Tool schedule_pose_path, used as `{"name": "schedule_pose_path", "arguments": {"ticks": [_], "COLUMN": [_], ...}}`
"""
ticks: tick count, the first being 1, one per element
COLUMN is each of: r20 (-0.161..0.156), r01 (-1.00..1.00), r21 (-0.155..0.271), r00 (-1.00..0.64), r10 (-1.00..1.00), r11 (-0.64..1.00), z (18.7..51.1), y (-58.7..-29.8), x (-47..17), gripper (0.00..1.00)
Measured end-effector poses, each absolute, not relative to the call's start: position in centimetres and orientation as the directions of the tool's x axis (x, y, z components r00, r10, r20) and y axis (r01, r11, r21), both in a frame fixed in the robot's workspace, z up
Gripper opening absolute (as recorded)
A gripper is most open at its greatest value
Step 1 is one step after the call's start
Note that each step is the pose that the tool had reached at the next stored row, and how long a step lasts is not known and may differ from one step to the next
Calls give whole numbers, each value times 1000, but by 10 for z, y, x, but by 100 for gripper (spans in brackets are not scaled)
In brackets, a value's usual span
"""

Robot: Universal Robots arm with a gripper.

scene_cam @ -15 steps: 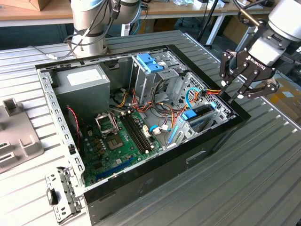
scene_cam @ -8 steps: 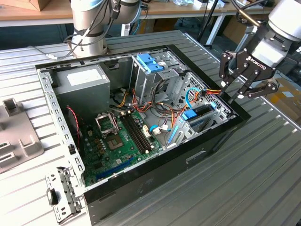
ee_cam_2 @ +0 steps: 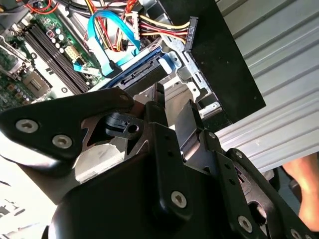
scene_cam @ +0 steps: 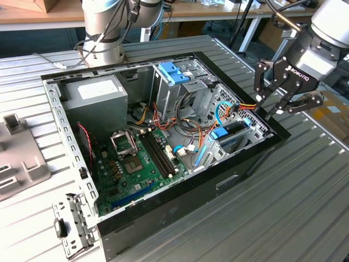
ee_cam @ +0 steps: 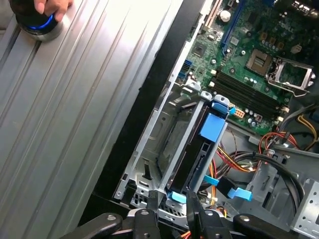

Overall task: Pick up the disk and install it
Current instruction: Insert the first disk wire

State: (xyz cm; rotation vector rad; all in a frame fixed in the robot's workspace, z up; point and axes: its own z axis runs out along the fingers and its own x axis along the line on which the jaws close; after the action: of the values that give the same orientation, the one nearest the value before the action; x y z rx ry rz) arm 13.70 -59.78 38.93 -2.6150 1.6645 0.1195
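The exterior view is looking down from high at an angle across the whole open computer case [scene_cam: 163, 136]. Both wrist views are looking close past the gripper [ee_cam_2: 169, 112] at the disk [ee_cam: 199, 149], facing opposite ways.

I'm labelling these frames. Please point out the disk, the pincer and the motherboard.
Grey disk with blue rails [ee_cam: 192, 159]: first wrist view, dark side.
Black metal pincer [scene_cam: 277, 105]: exterior view, between fingertips.
Green motherboard [scene_cam: 122, 166]: exterior view, board surface.
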Motion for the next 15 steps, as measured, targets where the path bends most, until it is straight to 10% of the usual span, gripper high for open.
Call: {"name": "schedule_pose_path", "arguments": {"ticks": [15], "r20": [-86], "r01": [-841], "r21": [8], "r00": [539], "r10": [-838], "r11": [-541], "z": [389], "y": [-598], "x": [137], "gripper": [36]}}
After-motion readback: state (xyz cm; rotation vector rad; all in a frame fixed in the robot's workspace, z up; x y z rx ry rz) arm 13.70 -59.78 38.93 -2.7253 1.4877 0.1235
